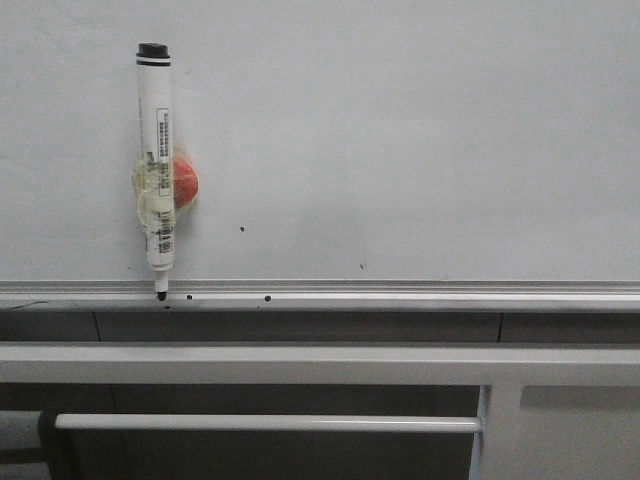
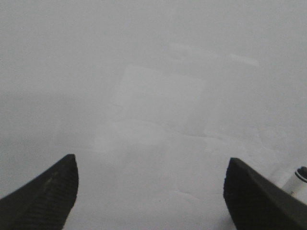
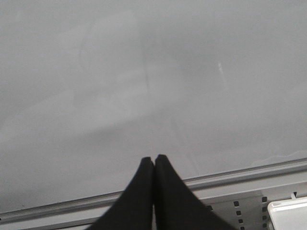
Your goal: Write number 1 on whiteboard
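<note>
White marker [image 1: 155,160] is standing tip-down on your whiteboard [image 1: 420,150] rail at eight o'clock; no stroke is showing. Your left claw [image 2: 151,191] is gaping wide, right claw [image 3: 154,165] pinching empty.

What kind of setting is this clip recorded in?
Probably a lab or classroom-style test station built around a wall board: a large whiteboard with an aluminium rail, a marker pen standing on it with its tip down, and grey metal bars below.
</note>
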